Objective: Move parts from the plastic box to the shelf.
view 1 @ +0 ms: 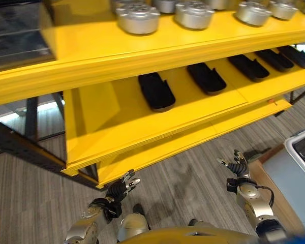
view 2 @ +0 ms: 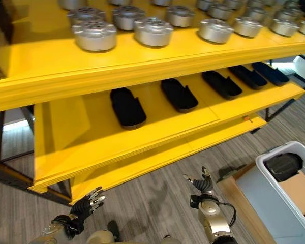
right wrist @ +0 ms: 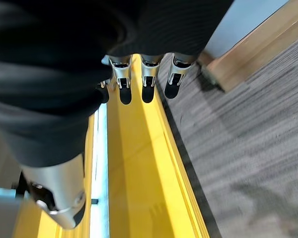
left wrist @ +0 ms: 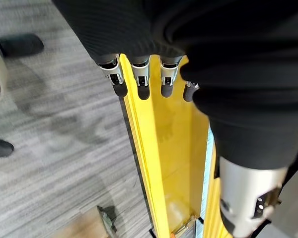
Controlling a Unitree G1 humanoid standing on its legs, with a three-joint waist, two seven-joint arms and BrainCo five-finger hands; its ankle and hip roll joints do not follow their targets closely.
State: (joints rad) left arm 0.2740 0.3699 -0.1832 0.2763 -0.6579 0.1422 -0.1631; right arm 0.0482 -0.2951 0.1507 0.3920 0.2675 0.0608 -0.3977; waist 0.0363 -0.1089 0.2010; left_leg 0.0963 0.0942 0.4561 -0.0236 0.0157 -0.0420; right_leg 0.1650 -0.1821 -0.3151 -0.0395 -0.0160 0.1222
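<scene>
Grey wood-grain flooring (view 1: 193,173) is running under everything; daylight is showing through a low window (view 1: 20,114) far left.

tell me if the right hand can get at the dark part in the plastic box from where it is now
Probably yes. The right hand hangs open and empty over the floor, with a brown cardboard piece between it and the plastic box to its right. The dark part lies uncovered in the open top.

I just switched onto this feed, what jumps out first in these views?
The bright yellow metal shelf dominates: round silver metal parts line its top level, and black oblong trays sit in a row on the level below. At the far right on the grey floor stands the pale plastic box holding a dark part. Both hands, left hand and right hand, hang open and empty below the shelf.
</scene>
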